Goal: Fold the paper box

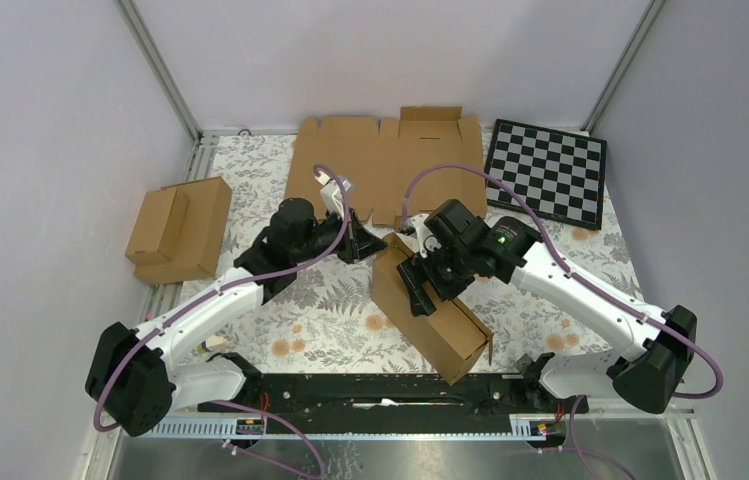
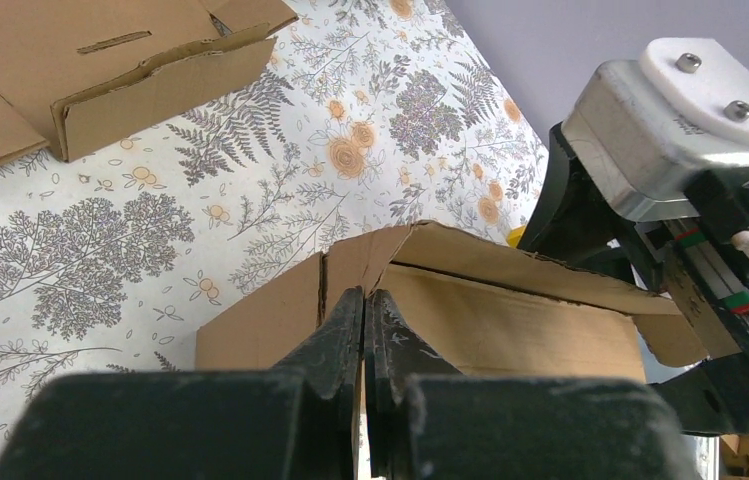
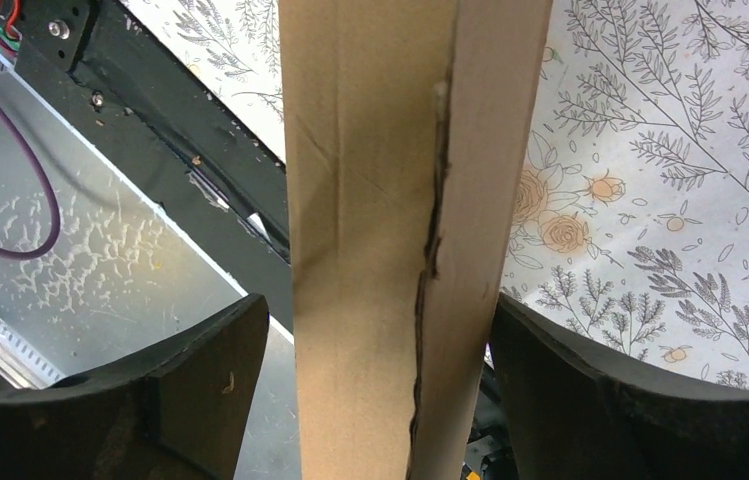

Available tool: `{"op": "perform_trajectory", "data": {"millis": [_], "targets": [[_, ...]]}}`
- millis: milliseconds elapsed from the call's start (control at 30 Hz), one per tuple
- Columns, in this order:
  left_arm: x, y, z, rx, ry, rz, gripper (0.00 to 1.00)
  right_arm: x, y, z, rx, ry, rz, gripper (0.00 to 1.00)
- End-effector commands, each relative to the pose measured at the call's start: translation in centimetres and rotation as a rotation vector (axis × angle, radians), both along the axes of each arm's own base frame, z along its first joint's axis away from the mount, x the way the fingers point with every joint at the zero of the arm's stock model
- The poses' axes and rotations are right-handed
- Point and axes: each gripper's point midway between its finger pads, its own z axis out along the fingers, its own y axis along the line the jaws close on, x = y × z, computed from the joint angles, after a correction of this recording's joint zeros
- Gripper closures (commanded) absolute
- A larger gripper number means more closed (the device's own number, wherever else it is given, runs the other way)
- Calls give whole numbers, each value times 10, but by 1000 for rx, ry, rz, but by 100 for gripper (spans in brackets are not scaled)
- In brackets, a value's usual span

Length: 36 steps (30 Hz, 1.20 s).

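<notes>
I read the paper box [image 1: 435, 315] as nearly folded: walls up, lid still open, seam not yet snug. Left gripper [image 2: 364, 300] clenched at its end corner; right gripper [image 3: 375, 330] released, straddling it.

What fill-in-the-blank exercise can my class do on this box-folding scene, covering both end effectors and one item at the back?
1. The right end effector straddles the paper box with its jaws ____.
2. The left end effector, at the box's far end, has its jaws ____.
3. In the top view, just right of the flat cardboard blank lies a black-and-white ____.

Missing words: open; shut; checkerboard.
</notes>
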Motion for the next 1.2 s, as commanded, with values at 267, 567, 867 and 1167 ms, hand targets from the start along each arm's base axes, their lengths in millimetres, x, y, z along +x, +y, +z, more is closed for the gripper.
{"op": "perform_trajectory", "data": {"millis": [267,567,867,1167], "targets": [[-16,1,-34,-2,-35,4,100,7,-3,-2,-28,-39,-32,18],[-21,1,-39,11,-86,6,100,7,3,-5,-16,-26,-26,13],[-17,1,-29,44,47,58,100,-7,3,-14,-66,-21,22,1],[-18,-1,1,18,45,48,97,12,0,-15,-78,-133,-24,32]]}}
